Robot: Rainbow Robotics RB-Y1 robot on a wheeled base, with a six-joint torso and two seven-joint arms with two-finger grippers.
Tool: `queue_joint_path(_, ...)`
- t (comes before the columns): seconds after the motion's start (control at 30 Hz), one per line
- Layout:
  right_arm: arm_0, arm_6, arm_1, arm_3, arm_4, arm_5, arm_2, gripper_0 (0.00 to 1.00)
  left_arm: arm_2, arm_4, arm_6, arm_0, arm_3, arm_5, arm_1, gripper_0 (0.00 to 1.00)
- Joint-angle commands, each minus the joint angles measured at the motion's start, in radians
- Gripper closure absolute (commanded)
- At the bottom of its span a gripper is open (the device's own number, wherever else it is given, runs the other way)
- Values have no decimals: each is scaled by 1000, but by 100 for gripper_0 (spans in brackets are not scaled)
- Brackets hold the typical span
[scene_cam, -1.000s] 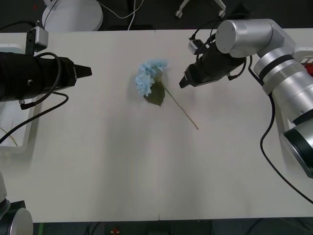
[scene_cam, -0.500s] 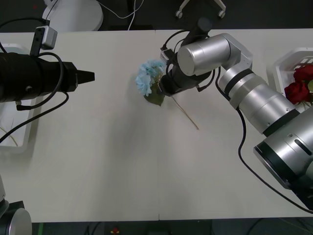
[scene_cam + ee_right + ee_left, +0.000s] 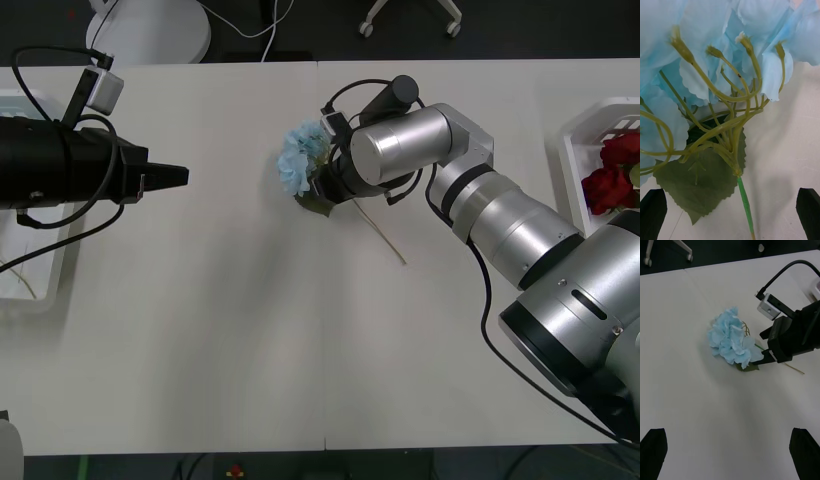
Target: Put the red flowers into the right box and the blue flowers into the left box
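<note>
A single pale sky-blue artificial hydrangea cluster (image 3: 302, 158) lay on the white worktop (image 3: 250, 340), near its far middle, with one broad dark green serrated leaf (image 3: 317, 200) under the bloom and a thin green stem (image 3: 380, 233) running out toward the robot's right. The right gripper (image 3: 322, 186) was down at that flower, just beside the leaf where the stem meets the bloom. In the right wrist view its black fingers (image 3: 808, 210) stood spread apart at either side of the stem (image 3: 745, 204), released and touching nothing. The left wrist view showed the same gripper (image 3: 765, 356) close against the edge of the bloom (image 3: 732, 341).

The left gripper (image 3: 178, 176) hovered over the worktop well to the left of the flower, pointing toward it, its black fingers (image 3: 804, 452) parted and empty.

The shallow white plastic tray on the right (image 3: 570, 150) sat at the right edge of the worktop with deep-red artificial roses (image 3: 608, 185) inside. The matching white tray on the left (image 3: 40, 290) sat at the left edge, partly hidden by the left arm.
</note>
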Motion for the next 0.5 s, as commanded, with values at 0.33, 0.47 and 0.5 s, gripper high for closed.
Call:
queue_joint_path(0.33, -10, 7, 27, 9, -7, -57, 81, 22, 71, 106, -183, 15, 93, -15, 60, 6)
queue_joint_path(0.47, -10, 18, 27, 17, -1, -77, 97, 31, 75, 108, -185, 16, 93, -15, 60, 6)
queue_joint_path(0.5, -10, 18, 27, 17, 4, -84, 109, 33, 75, 108, -185, 16, 93, -15, 60, 5)
